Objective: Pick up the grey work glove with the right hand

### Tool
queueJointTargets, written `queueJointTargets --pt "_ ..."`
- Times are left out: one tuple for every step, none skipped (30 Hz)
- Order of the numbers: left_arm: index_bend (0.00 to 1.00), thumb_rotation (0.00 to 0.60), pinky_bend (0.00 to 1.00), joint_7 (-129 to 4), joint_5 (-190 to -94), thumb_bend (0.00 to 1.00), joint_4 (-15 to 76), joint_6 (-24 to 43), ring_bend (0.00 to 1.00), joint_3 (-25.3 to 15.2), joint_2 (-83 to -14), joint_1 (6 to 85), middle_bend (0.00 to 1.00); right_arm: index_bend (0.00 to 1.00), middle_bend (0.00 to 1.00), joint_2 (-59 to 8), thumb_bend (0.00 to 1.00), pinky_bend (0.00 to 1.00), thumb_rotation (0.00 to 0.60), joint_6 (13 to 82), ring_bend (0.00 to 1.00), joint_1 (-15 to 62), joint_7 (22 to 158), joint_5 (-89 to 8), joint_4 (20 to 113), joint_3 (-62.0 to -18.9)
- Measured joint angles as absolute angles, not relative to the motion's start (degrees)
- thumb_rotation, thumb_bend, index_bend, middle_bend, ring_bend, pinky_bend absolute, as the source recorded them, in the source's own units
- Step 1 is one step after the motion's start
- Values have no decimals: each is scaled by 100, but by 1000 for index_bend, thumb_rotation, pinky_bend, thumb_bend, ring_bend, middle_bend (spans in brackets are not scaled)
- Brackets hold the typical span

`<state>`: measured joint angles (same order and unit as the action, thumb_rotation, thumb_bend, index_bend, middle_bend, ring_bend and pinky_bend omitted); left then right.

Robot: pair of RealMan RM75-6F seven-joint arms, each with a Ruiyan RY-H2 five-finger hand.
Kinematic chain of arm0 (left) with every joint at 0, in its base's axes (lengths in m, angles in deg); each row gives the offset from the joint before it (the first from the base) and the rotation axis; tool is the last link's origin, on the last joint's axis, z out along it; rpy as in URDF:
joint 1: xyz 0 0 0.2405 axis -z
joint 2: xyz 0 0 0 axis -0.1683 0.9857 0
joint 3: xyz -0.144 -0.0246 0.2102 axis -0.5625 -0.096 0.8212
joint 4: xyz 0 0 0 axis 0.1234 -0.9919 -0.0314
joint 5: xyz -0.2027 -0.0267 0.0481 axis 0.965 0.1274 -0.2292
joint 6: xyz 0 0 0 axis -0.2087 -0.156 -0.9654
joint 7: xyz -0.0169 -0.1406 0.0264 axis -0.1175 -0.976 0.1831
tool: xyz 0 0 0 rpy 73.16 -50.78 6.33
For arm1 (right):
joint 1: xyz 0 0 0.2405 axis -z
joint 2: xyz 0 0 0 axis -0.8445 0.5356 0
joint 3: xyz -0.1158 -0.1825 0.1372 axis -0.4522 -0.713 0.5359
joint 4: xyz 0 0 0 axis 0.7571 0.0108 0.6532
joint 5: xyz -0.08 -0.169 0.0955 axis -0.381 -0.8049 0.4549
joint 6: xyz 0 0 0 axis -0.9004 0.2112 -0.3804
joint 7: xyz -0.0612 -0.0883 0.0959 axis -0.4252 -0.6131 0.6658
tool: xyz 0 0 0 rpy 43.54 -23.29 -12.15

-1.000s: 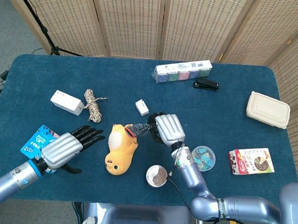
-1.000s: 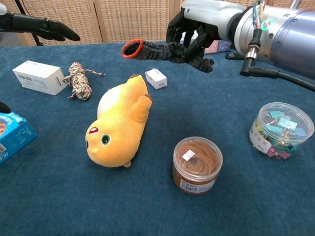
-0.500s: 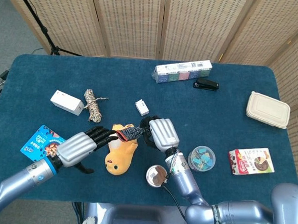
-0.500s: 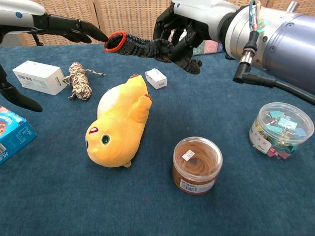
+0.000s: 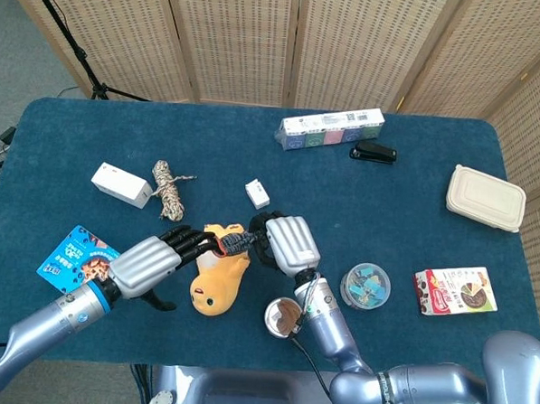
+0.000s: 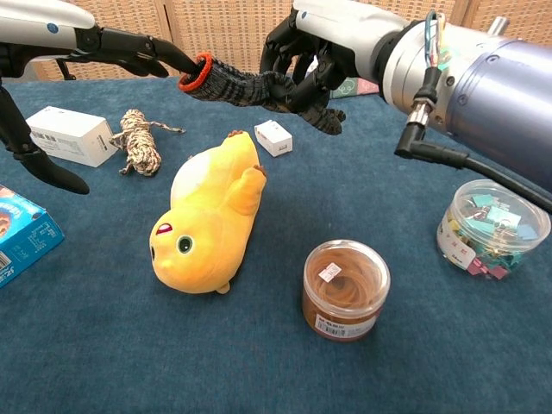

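The grey work glove (image 6: 237, 87), knitted with a red-edged cuff (image 6: 197, 72), hangs in the air above the table, stretched out sideways. My right hand (image 6: 304, 53) grips its finger end from above, fingers curled around the fabric. My left hand (image 6: 121, 47) reaches in from the left with fingers extended, and their tips touch the red cuff. From the head view the glove (image 5: 234, 243) shows as a short dark strip between the right hand (image 5: 291, 244) and the left hand (image 5: 155, 261), over the yellow toy.
A yellow plush toy (image 6: 211, 216) lies right under the glove. Nearby stand a jar of rubber bands (image 6: 345, 289), a tub of clips (image 6: 492, 228), a small white box (image 6: 273, 138), a rope bundle (image 6: 138, 142), a white carton (image 6: 65, 134) and a blue packet (image 6: 21, 233).
The right hand has carried the glove leftward and slightly up. The left hand has swung in from the left until its fingertips meet the red cuff.
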<state>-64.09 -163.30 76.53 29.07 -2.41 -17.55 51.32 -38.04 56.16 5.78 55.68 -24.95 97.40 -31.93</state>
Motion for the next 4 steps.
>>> queueJointTargets --pt "0 600 0 -6405 -16308 0 7648 2908 0 -242 -1757 5139 0 460 424 -3808 588 525 600 5612 393 585 5582 -2484 9731 -3187" --pt "0 600 0 -6403 -16295 0 7645 2910 0 -242 -1758 5145 0 460 424 -3811 589 524 600 5608 393 591 5589 -2480 9722 -3181" --pt "0 600 0 -6403 -16283 0 7645 2913 0 -242 -1758 5149 0 460 424 -3813 589 524 600 5605 393 597 5596 -2483 9714 -3178" --pt "0 600 0 -6409 -16268 0 7647 2920 0 -240 -1757 5156 0 459 424 -3814 589 524 600 5604 393 602 5601 -2489 9709 -3174"
